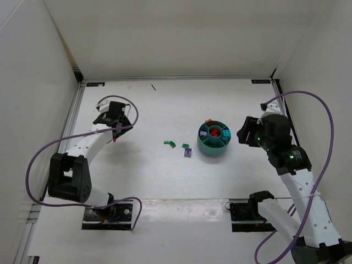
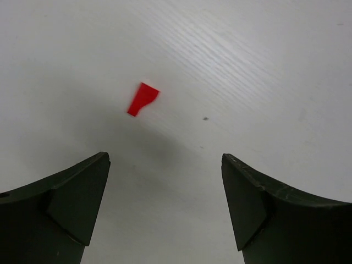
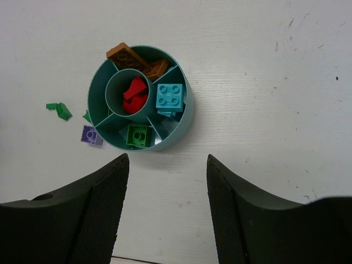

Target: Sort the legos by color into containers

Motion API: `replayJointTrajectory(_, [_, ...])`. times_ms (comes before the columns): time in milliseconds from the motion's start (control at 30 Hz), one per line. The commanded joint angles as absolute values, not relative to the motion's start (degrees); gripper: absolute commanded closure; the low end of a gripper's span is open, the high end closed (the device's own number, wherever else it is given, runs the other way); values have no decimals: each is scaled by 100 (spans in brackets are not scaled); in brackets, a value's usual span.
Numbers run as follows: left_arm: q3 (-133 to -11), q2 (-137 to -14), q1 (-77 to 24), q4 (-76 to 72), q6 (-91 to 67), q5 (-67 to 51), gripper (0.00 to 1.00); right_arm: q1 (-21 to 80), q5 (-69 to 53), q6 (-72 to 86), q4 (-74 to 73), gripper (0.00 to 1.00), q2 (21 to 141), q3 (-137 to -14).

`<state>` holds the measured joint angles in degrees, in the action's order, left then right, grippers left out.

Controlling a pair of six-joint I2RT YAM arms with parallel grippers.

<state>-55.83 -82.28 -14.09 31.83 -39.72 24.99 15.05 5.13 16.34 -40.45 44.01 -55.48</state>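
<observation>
Two robot arms over a white table (image 1: 165,104).
Left gripper (image 2: 165,159), jaws open, hangs over a red lego (image 2: 142,99) near the left edge; right gripper (image 3: 168,159), open and empty, faces the teal divided bowl (image 1: 213,149).

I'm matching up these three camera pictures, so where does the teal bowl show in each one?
Top external: the teal bowl sits right of centre.
Left wrist: not in it.
Right wrist: the bowl is in the upper middle, a little left of centre.
Shared landmark: the purple lego lies close beside the bowl, at its lower left in both of those views.
</observation>
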Motion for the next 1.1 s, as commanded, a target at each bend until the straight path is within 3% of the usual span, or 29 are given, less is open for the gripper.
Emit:
replayJointTrajectory(0, [-5650,-8516,-908,3559,-3710,2093,7,1556,413,1661,-3709,38,4421,-5581])
replayJointTrajectory(233, [-5687,-9351,130,2946,-3358,1048,15,1626,474,1696,-3665,38,4518,-5642])
replayJointTrajectory(867, [-6970,-10415,369,3876,-2980,765,22,2127,1309,1784,-3603,38,4237,-5766])
replayJointTrajectory(1067, [-7083,-10651,343,3920,-2962,598,34,2127,1354,1881,-3551,38,4254,-5713])
